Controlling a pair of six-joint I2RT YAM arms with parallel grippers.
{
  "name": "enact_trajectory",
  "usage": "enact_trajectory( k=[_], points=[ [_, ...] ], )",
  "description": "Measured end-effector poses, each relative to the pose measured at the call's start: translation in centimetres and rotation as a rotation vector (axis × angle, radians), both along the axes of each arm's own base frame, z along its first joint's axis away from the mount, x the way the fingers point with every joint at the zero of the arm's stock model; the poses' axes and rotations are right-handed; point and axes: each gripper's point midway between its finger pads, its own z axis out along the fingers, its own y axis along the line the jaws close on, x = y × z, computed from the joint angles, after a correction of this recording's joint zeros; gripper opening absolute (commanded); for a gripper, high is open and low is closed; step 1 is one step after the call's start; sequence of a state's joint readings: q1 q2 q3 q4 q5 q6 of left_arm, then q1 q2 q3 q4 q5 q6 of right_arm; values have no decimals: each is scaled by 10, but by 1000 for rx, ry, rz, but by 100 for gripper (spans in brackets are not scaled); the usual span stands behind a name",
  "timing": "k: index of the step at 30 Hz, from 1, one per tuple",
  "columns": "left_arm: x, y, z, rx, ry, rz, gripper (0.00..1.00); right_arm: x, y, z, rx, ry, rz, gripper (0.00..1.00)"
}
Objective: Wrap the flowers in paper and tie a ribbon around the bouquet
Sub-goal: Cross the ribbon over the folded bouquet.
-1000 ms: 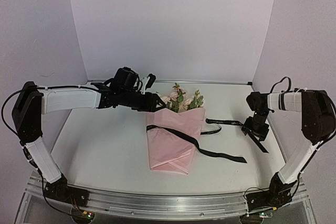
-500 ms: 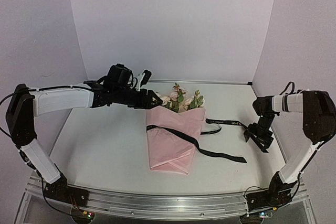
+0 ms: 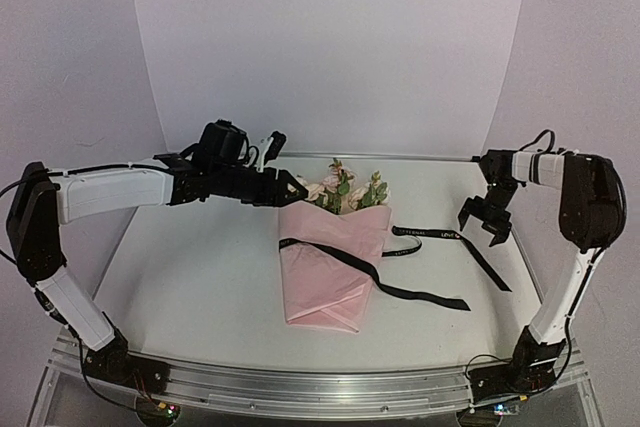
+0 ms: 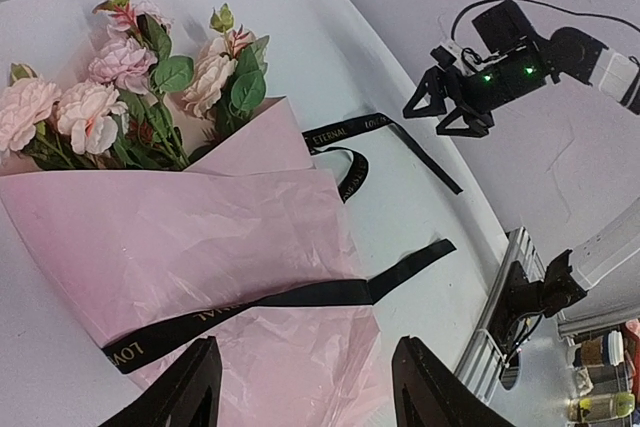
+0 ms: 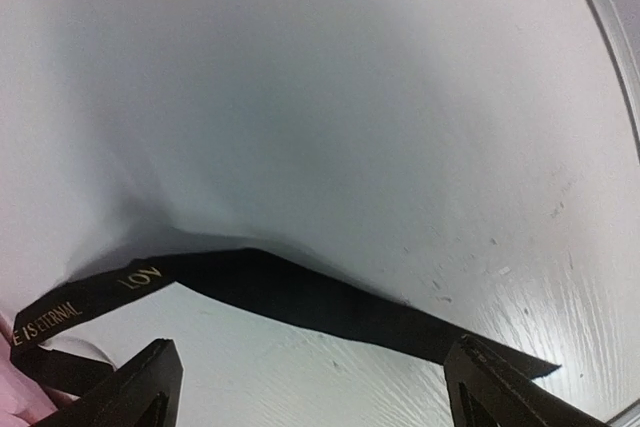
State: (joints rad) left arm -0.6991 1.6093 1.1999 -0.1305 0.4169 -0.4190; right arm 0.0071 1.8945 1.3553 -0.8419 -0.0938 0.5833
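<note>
The bouquet lies in the middle of the table: a pink paper cone with the flowers poking out at its far end. The black ribbon crosses the paper; both of its ends trail to the right on the table. My left gripper hovers open just left of the flowers, holding nothing. Its wrist view looks down on flowers, paper and ribbon between the open left gripper. My right gripper hangs open above the ribbon's far end, with the right gripper empty.
White backdrop walls close the table at the back and sides. An aluminium rail runs along the near edge with both arm bases. The table is bare left of the bouquet.
My right gripper opened wider, let the ribbon end drop flat on the table, and rose toward the back. My left arm drew slightly left, still open.
</note>
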Motion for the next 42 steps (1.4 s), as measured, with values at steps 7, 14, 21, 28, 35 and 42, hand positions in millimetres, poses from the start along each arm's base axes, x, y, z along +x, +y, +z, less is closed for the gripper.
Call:
enact_trajectory(
  k=[7, 14, 21, 28, 35, 42],
  points=[
    [0, 0, 0, 0, 1, 1, 60, -5, 8, -26, 45, 117, 48, 73],
    [1, 0, 1, -2, -1, 2, 60, -6, 11, -19, 61, 169, 55, 49],
    [1, 0, 2, -2, -1, 2, 60, 10, 10, -14, 55, 182, 93, 50],
    [2, 0, 4, 0, -3, 2, 60, 5, 2, -15, 5, 223, 275, 60],
    [2, 0, 12, 1, -10, -2, 60, -7, -8, -20, -76, 298, 515, 64],
    [3, -1, 18, 1, -24, -8, 60, -27, -6, -37, -63, 386, 637, 54]
  ],
)
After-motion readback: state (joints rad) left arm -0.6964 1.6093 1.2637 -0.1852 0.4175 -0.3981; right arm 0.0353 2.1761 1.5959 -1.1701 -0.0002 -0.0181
